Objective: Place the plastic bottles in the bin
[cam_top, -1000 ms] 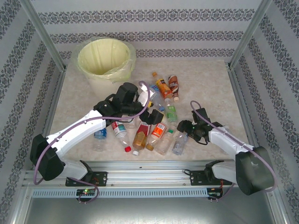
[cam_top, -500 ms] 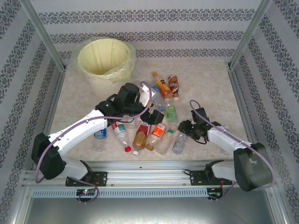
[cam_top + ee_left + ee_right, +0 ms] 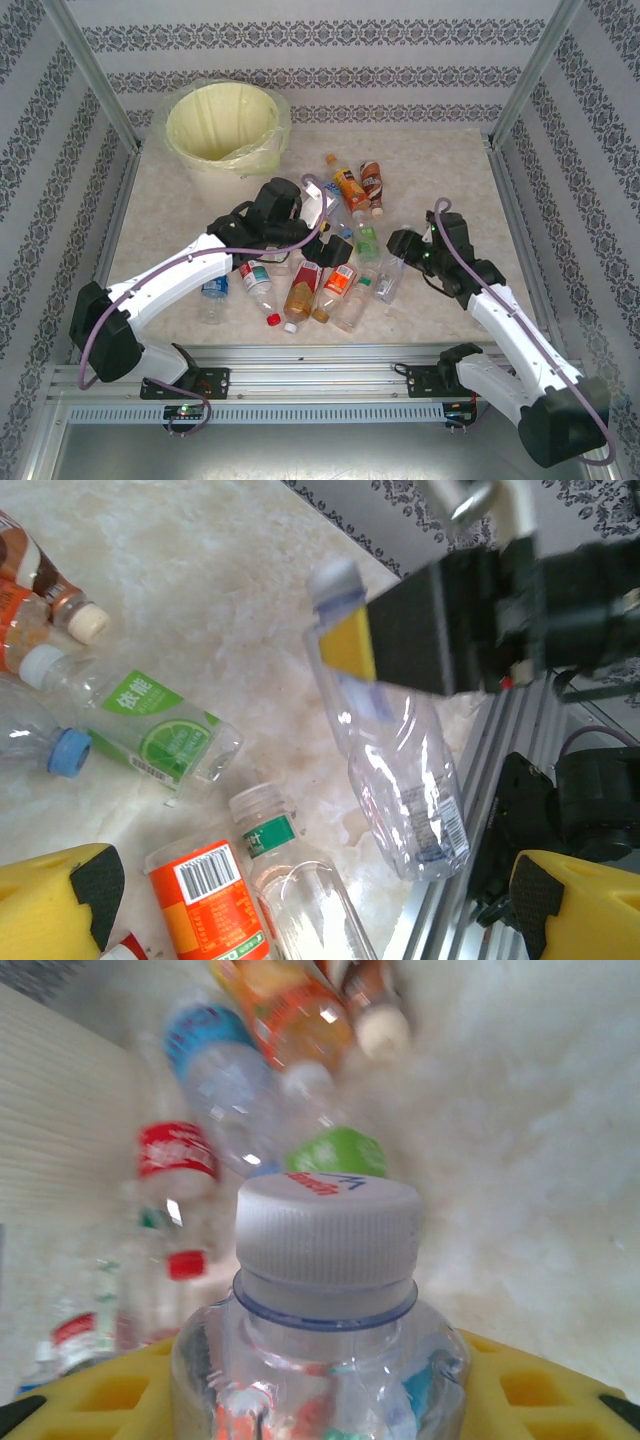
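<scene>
Several plastic bottles lie in a loose heap mid-table, among them an orange-labelled one and a green-labelled one. My right gripper is shut on a clear white-capped bottle, holding it tilted just above the table. In the right wrist view that bottle sits between my yellow pads, cap pointing up. My left gripper hovers open over the heap. Its wrist view shows a green-banded bottle and an orange-labelled bottle below the left gripper, with the held bottle beyond. The bin stands at the back left.
Patterned walls and metal posts close in the table on three sides. An aluminium rail runs along the near edge. Bare tabletop lies at the back right and between the heap and the bin.
My right gripper has shut on the clear bottle and raised it out of the front row, the arm lifting and swinging back. The left arm has barely shifted.
</scene>
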`<action>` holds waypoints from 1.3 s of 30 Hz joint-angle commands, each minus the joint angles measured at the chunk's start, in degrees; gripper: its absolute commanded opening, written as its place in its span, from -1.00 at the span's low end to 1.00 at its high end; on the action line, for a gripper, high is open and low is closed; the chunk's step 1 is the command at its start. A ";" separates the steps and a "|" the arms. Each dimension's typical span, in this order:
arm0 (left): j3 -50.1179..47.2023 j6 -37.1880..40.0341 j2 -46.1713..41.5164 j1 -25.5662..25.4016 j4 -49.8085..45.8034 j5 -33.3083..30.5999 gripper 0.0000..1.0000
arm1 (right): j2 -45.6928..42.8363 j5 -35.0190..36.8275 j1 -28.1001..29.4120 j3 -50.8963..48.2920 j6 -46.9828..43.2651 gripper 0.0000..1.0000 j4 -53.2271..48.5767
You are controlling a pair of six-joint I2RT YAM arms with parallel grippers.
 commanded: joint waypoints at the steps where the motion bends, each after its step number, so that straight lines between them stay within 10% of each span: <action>1: 2.11 -3.02 1.75 -0.76 1.30 3.55 1.00 | -1.63 0.83 0.91 4.31 1.09 -0.08 1.58; 28: -0.77 -12.53 5.44 -0.67 13.16 15.90 0.99 | 3.28 12.36 16.21 12.71 6.61 -0.16 15.19; 39: -1.06 -11.89 4.86 -0.67 13.45 15.03 0.39 | 3.62 12.37 16.93 12.43 6.55 -0.15 14.98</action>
